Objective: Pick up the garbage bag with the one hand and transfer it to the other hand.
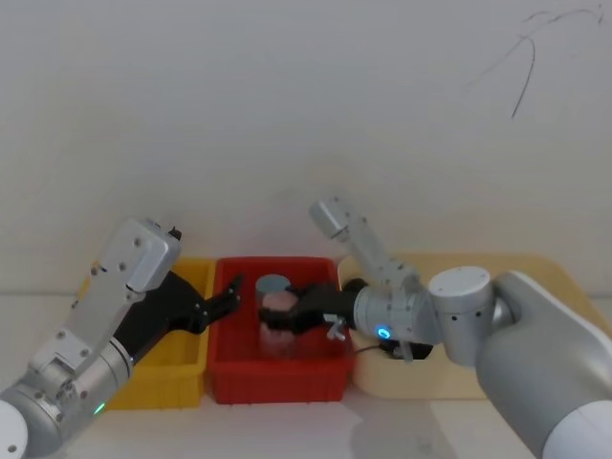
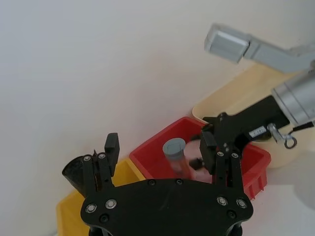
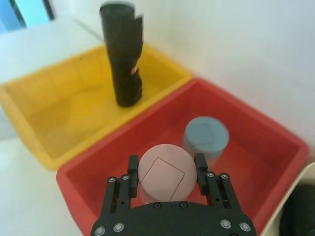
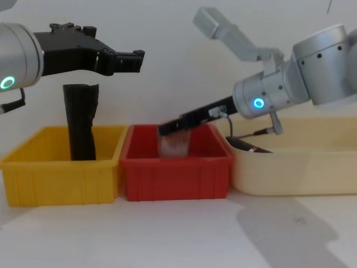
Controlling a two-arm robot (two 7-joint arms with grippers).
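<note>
One garbage bag [image 4: 81, 120] stands upright in the yellow bin [image 4: 58, 167], long axis vertical, base on the bin floor near the back wall; a red mark shows partway down its side. Left gripper [image 4: 131, 60] hangs above that bin's right edge, fingers [image 2: 111, 145] spread wide, holding nothing, clear of the roll. Right gripper [image 3: 166, 172] reaches into the red bin [image 4: 175, 167], fingers clamped on a pink cylinder [image 3: 162, 174]; a grey-blue cylinder [image 3: 206, 135] stands just beside it.
</note>
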